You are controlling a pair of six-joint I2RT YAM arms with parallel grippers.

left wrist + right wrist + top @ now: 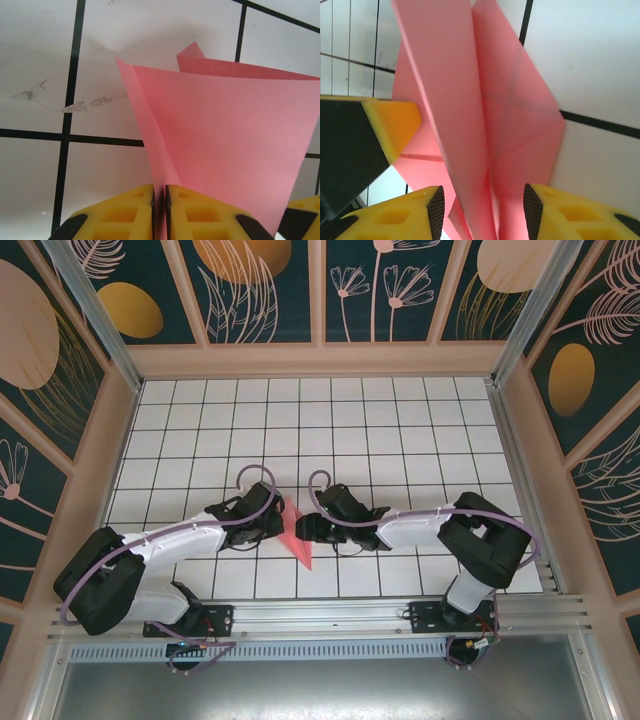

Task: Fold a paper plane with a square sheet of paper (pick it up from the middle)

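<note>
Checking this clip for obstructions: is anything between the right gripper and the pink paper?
Nothing visible stands between them. The pink paper rises directly between the parted jaws of the right gripper. The left gripper pinches a fold of the paper from the opposite side, jaws closed on it, and sits beside the right one's approach rather than across it.

The top external camera hangs high above and behind the arm bases, tilted down and forward, far enough back to take in the whole tiled counter (400, 410). The left wrist camera sits just behind the left end effector (160, 202) and looks along its fingers from very close. The right wrist camera does likewise behind the right end effector (482, 207), facing the opposite way. All three share the pink paper (296, 532) at the counter's near middle.
</note>
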